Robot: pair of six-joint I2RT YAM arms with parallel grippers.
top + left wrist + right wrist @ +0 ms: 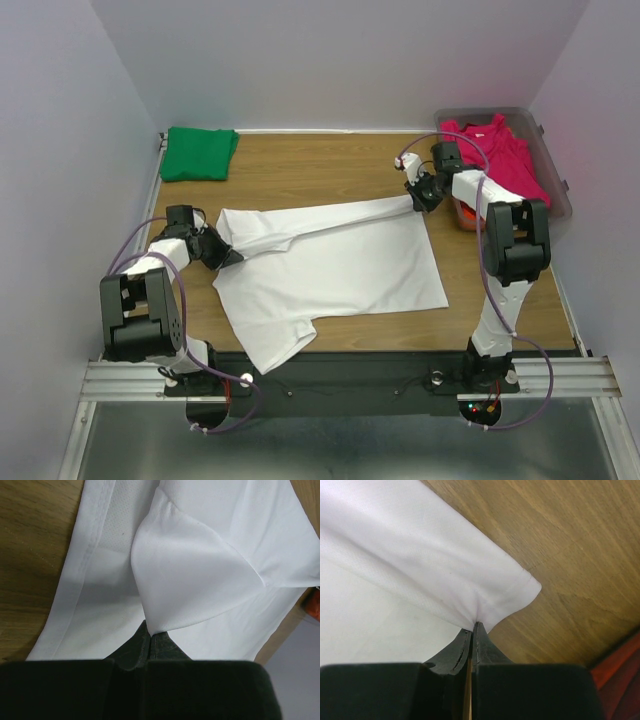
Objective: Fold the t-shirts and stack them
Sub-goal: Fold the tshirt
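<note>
Nearest my bases, one sleeve of the white t-shirt [330,270] reaches the dark strip at the bench's [330,165] near edge. The rest lies spread flat across the middle of the wood.

My left end effector [150,637] is clamped on a raised fold of that shirt at its left side. In the left wrist view the fingertips meet with white cloth pinched between them, and the hem runs off beside them. My right end effector [474,630] is clamped too, on a hemmed corner at the shirt's far right, lifted just off the bench. Between the two grips a band of cloth lies folded over the shirt's far edge.

Farther back on the left, the green t-shirt [198,153] sits folded in the corner. Far right, the magenta-pink t-shirt [505,155] lies heaped in the clear tub [560,190] — my right arm hides part of it. Only a sliver of something orange [465,212] shows beside that arm, too little to make out.
</note>
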